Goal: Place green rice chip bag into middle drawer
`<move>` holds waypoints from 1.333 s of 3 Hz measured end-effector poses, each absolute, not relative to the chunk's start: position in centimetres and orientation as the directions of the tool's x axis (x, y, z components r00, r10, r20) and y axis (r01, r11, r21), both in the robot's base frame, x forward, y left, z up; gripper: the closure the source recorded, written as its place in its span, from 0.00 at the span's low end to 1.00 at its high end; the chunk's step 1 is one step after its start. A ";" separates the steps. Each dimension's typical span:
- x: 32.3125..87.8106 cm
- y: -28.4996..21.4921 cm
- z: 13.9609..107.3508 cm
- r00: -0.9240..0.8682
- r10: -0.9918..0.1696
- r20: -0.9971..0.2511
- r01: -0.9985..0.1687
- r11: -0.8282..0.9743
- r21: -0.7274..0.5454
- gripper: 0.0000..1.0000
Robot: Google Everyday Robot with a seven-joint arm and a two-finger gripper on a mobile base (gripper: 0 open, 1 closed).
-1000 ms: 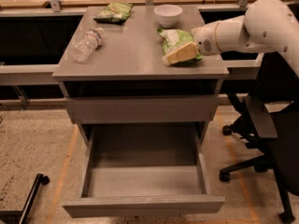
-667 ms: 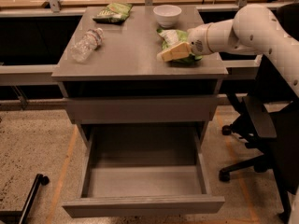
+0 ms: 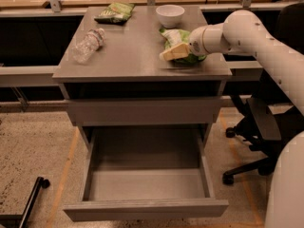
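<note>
Gripper (image 3: 174, 52) is found at the right front part of the cabinet top (image 3: 133, 56), laid against the green rice chip bag (image 3: 176, 36), with its tan end crossing the bag's near side. Whether it is spread, pressed together or pinching the foil cannot be told from this view, so a firm hold is not assumed. The bag is judged to rest on the top, just in front of the white bowl (image 3: 170, 14) and near the right edge. The white arm (image 3: 247, 27) is reached in from the right.

Step in hand, as judged: the bag is being secured for the carry to the drawer.

Notes for doing it well:
- Puffy foil is expected to slip and crush. A fold or crimped edge is preferred to the inflated middle, and the hold is to be checked before any lift.
- The lift is to be made straight up, so that the bowl just behind is not nudged.
- The bag is then to be brought forward past the top's front edge and lowered in front of the shut upper drawer front (image 3: 142, 110).
- The middle drawer (image 3: 147, 184) stands open below, its grey floor bare. It lies forward and somewhat left of the bag.
- Release is best made low, over the middle of the floor and away from the front panel.
- The plastic bottle (image 3: 89, 45) and the darker green bag (image 3: 114, 12) lie well apart to the left and are not in the path.
</note>
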State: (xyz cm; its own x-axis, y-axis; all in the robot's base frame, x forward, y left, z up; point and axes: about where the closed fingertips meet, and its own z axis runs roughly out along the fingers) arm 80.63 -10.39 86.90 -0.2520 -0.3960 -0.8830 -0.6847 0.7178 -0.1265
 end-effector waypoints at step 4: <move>77.2 -12.1 86.4 -0.274 -0.436 -0.857 -0.634 0.752 -0.180 0.88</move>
